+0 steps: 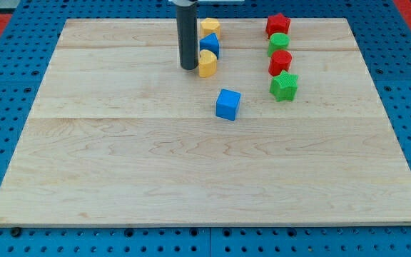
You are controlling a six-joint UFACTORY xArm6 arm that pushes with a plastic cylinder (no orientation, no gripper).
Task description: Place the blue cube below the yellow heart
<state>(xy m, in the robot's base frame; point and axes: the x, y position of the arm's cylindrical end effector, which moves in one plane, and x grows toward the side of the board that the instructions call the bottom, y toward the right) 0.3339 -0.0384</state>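
Standing beside yellow heart (207, 64) — my tip (189, 67); blue cube (227, 104) below, apart — no jaws.

You see a wooden board (120, 178) on blue pegboard (13, 57). Near the top, a yellow block (210, 28) touches a blue block (210, 44). Right of them run red star (277, 25), green block (279, 43), red block (280, 62), green star (284, 86).

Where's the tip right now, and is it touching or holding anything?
My tip: holds nothing; it stands just left of the yellow heart, up and left of the blue cube.
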